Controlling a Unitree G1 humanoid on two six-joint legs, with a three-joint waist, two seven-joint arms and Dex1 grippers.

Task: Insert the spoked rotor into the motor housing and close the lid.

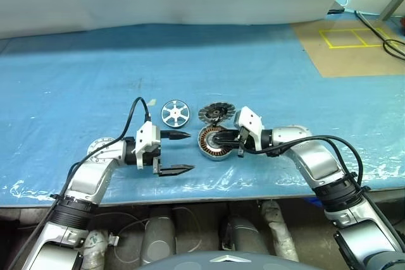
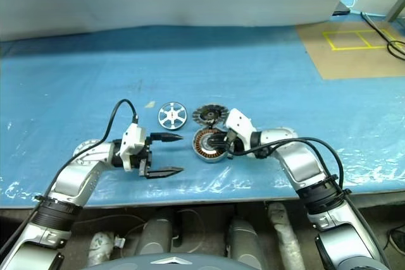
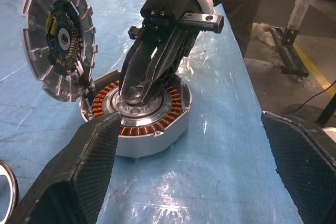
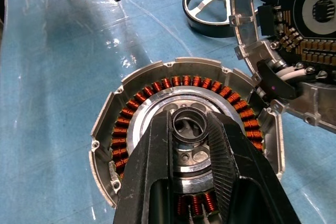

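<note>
Right wrist view shows right pincer [image 4: 190, 129] gripping motor housing [image 4: 157, 74] hub.

right claw [image 1: 218, 140] blocking motor housing [image 1: 212, 150] centre, lid [image 1: 214, 114] just behind

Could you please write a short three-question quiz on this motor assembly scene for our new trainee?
1. True or false: the spoked rotor already sits inside the motor housing.
2. Which gripper has its fingers closed around the hub at the housing's centre: A) left gripper, B) right gripper?
3. Fill in: the lid stands tilted against the housing's ___.

Key
1. False; it lies on the blue table cover, apart from the housing.
2. B; the left gripper hangs open beside the housing.
3. Rim.
</note>
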